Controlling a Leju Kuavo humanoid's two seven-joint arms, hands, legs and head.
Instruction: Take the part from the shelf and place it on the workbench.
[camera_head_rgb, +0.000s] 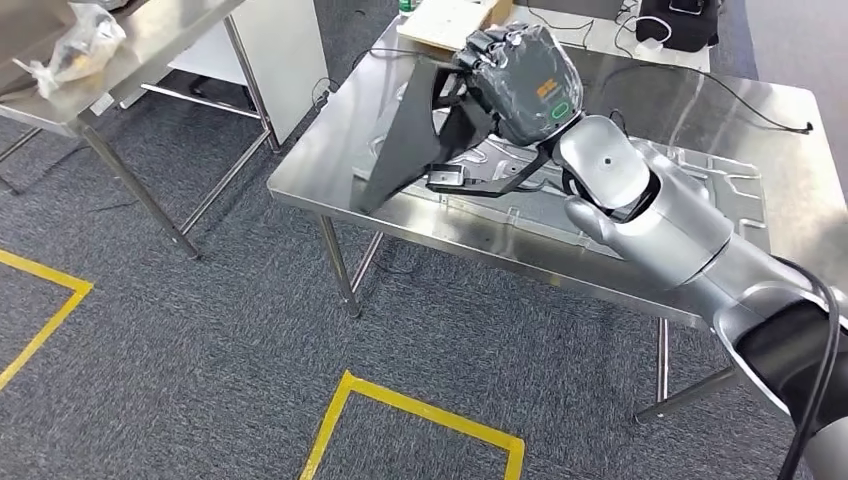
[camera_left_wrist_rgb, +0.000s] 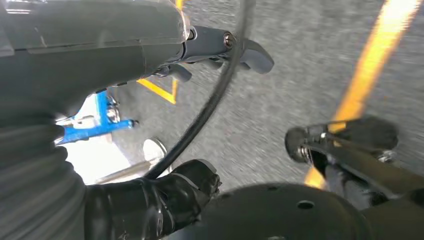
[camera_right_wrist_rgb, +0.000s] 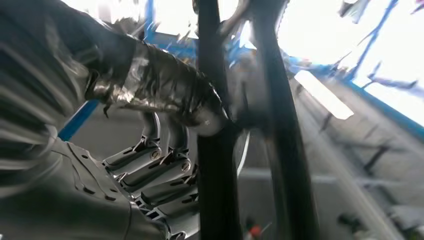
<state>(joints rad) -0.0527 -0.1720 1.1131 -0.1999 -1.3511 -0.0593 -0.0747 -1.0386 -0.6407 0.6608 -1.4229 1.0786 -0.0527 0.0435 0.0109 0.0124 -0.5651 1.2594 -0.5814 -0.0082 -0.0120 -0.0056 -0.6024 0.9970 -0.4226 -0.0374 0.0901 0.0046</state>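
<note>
The part (camera_head_rgb: 400, 140) is a black, flat, triangular frame with bars. My right hand (camera_head_rgb: 525, 80) grips it by its upper end over the steel workbench (camera_head_rgb: 320, 170). The part tilts down to the left, and its lower corner is at the bench's near edge; I cannot tell whether it touches. In the right wrist view, the thumb (camera_right_wrist_rgb: 165, 95) and fingers (camera_right_wrist_rgb: 155, 175) wrap around a black bar of the part (camera_right_wrist_rgb: 217, 180). My left hand (camera_left_wrist_rgb: 100, 55) hangs over the grey carpet, fingers apart and holding nothing.
A pressed metal panel (camera_head_rgb: 725, 180) lies on the workbench under my right arm, and a thin cable (camera_head_rgb: 745, 100) runs across the far side. A second steel table (camera_head_rgb: 150, 40) carrying a plastic bag (camera_head_rgb: 75, 45) stands at the left. Yellow tape lines (camera_head_rgb: 420, 410) mark the carpet.
</note>
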